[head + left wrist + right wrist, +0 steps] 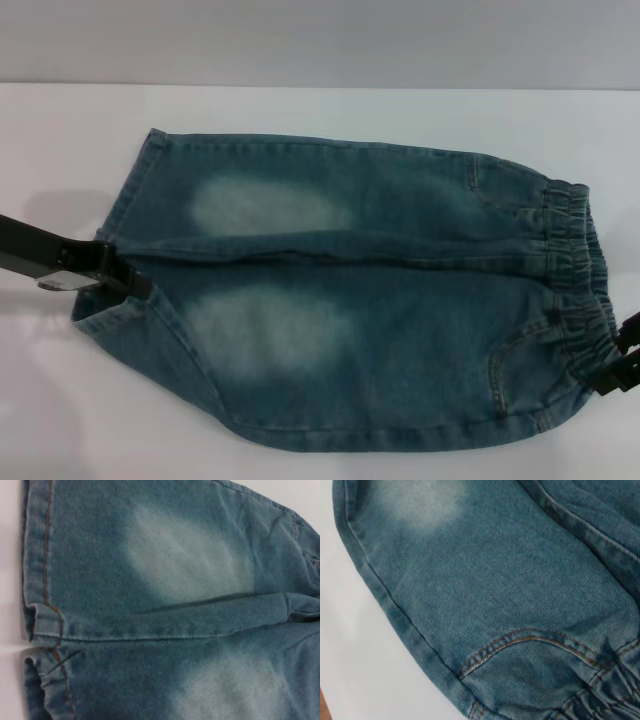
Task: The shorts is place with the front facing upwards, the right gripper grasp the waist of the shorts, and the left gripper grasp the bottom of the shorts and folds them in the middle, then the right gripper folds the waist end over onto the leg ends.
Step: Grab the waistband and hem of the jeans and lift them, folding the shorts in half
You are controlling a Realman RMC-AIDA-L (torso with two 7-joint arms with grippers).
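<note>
One pair of faded blue denim shorts (350, 300) lies mostly flat, front up, on the white bench (300, 110). Elastic waistband (580, 280) points toward the robot's right, leg hems (125, 240) toward its left. Pale worn patch on each leg; a dark crease runs between the legs.

Left hand (125, 278) at the leg ends, reaching in from the left edge of the head view. Its dark fingers sit at the hem where the two legs meet, touching the cloth. It has closed on the denim. Left wrist view: hem with orange stitching, both legs side by side.

Right hand (620, 365) at the near corner of the waistband, mostly cut off by the frame edge. Touching the elastic; grip cannot be told. Right wrist view: curved pocket seam (520, 642), gathered elastic, near side edge of the shorts on the bench.
</note>
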